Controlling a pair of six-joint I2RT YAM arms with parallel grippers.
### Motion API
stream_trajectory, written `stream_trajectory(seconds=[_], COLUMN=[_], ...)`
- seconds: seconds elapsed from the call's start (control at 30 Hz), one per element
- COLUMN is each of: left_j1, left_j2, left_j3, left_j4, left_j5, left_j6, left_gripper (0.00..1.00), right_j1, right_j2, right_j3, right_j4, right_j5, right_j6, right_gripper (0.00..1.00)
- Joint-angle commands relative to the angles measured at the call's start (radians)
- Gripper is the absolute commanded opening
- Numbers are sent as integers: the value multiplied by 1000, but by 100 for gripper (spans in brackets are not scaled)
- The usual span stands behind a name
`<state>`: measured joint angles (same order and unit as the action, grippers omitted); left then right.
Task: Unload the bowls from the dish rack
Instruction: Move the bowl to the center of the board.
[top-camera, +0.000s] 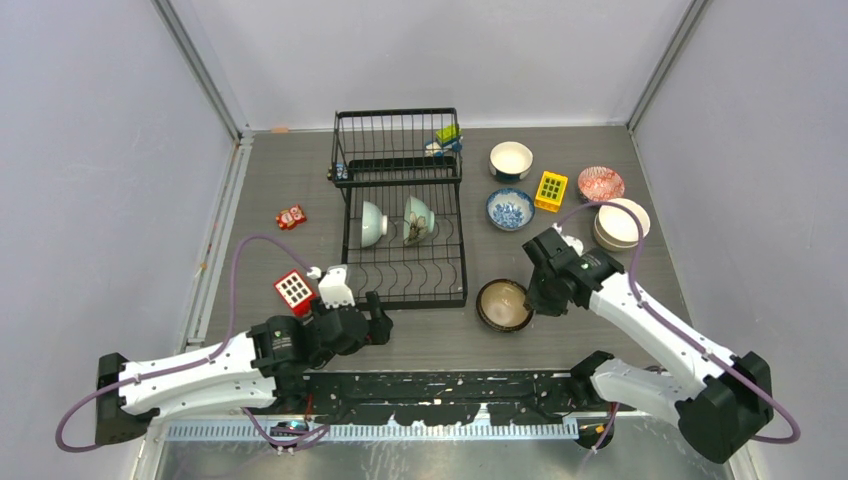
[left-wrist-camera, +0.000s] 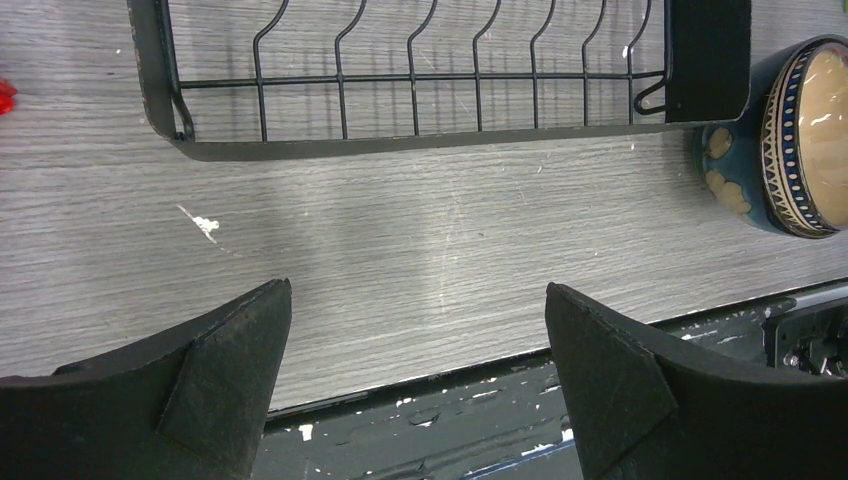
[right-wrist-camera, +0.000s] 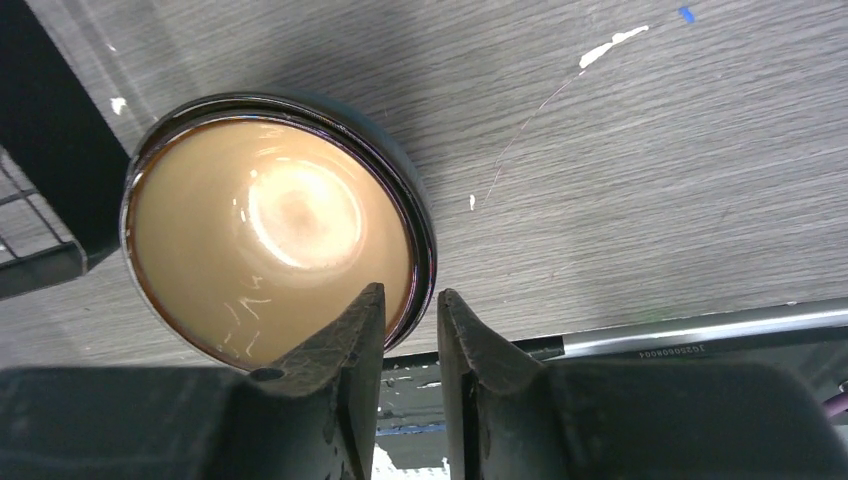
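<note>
Bowl (right-wrist-camera: 270, 240) tan inside w/ dark rim.

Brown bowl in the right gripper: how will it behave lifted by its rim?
The brown bowl looks glazed, with glare inside, so the right gripper pinching only its rim may slip. Held at one edge, it will likely tilt. Probably rigid ceramic, chippable if dropped.

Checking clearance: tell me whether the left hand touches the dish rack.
Apart. The left wrist view shows bare table between the left hand and the dish rack.
</note>
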<state>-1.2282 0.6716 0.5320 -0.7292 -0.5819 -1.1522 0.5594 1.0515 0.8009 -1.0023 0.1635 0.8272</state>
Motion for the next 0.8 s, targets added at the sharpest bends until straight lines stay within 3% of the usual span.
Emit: stream_trajectory(seconds=[0.0,0.17,0.4,0.6,0.77], left_j1=[2,2,2,2,1], left_j2=[-12,7,85,66,41], left_j3=[-5,-3,45,39,20], left_j4=[31,76,91,78,78], left_j5=[-26,-11,16,11,2], left_j6=[-8,15,39,37,31], left_gripper=[99,99,100,100,100], right_j1=[4,2,-10,-9,-9], right_j2=[-82,-101,-25,42,34], right_j3=[23,24,-45,-88,-135], right_j4=[-1,-18,172,228,261], right_j5=[72,131,51,33,24], right_j6=[56,66,58,40,59], right_gripper=[34,48,58,58,50])
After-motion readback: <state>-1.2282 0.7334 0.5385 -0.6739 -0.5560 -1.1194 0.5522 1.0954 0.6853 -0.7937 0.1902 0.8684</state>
